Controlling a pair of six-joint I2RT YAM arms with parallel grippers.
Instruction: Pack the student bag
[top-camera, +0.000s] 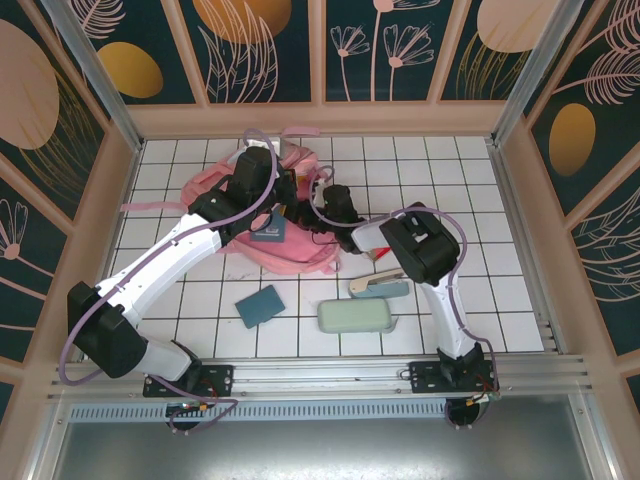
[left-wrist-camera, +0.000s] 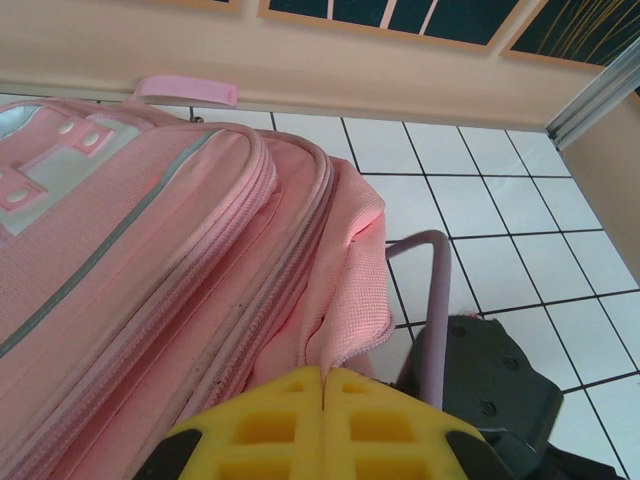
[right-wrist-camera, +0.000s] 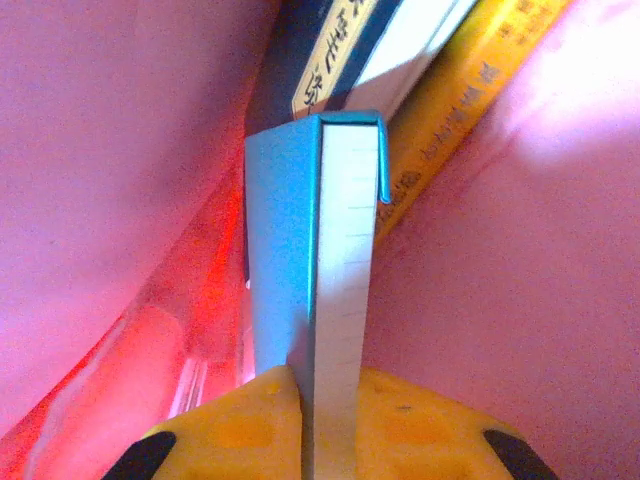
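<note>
The pink student bag (top-camera: 290, 250) lies at the back middle of the tiled table. My left gripper (left-wrist-camera: 325, 385) is shut on a fold of the bag's pink fabric edge (left-wrist-camera: 345, 320), beside its zipped front (left-wrist-camera: 150, 250). In the top view this left gripper (top-camera: 287, 200) sits at the bag's opening. My right gripper (right-wrist-camera: 325, 385) is inside the bag (right-wrist-camera: 120, 150), shut on a light blue notebook (right-wrist-camera: 285, 240) held edge-on. Beyond it stand a dark book (right-wrist-camera: 330, 60) and a yellow book (right-wrist-camera: 450, 120). From above, the right gripper (top-camera: 320, 210) reaches into the bag from the right.
On the near tiles lie a blue notebook (top-camera: 260, 305), a pale green pencil case (top-camera: 355, 317) and another small case (top-camera: 378, 287). The notebook in my right gripper is at the bag's near side. Wooden walls enclose the table. The right arm's black body (left-wrist-camera: 480, 390) is close to my left gripper.
</note>
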